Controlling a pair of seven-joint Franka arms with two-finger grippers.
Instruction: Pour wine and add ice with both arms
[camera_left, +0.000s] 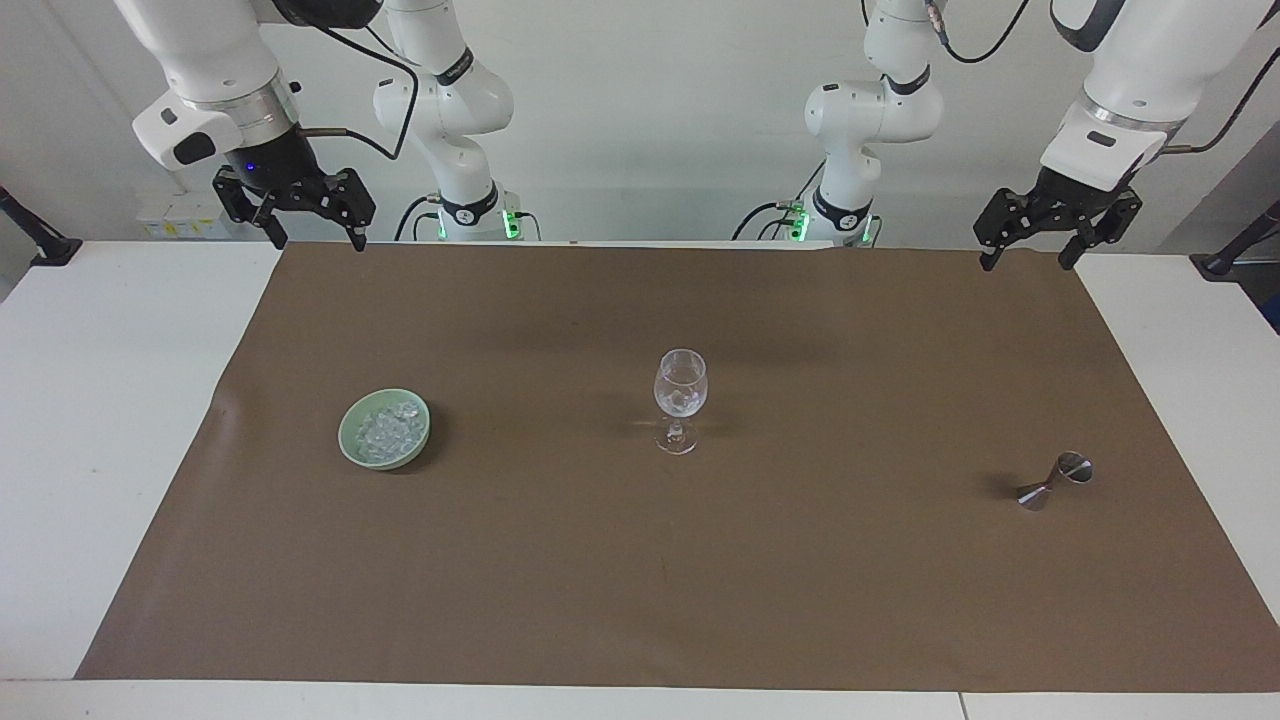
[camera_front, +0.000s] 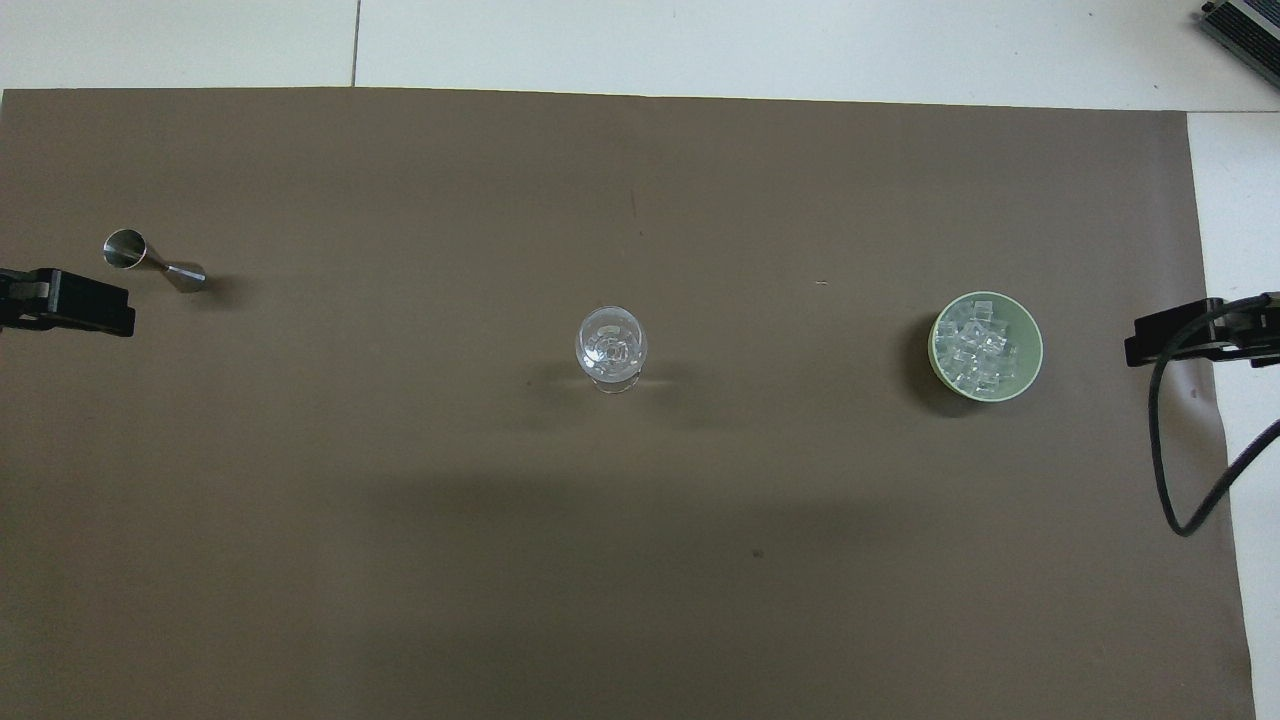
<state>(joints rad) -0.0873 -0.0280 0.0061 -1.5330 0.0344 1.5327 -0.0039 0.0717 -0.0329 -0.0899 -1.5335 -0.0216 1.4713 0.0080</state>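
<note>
A clear wine glass (camera_left: 680, 398) (camera_front: 611, 348) stands upright mid-mat with a few chunks of ice in its bowl. More ice (camera_left: 386, 430) (camera_front: 975, 352) fills a pale green bowl (camera_left: 345, 436) (camera_front: 1036, 345) toward the right arm's end. No wine is in view. My right gripper (camera_left: 319, 242) hangs open and empty over the mat's corner by the robots at that end. My left gripper (camera_left: 1025, 262) hangs open and empty over the matching corner at the left arm's end. Both are far from the glass.
A small steel jigger (camera_left: 1055, 480) (camera_front: 155, 262) lies on its side on the brown mat (camera_left: 640, 580) toward the left arm's end. White table (camera_left: 90, 420) borders the mat. A black cable (camera_front: 1165, 470) loops down from the right arm.
</note>
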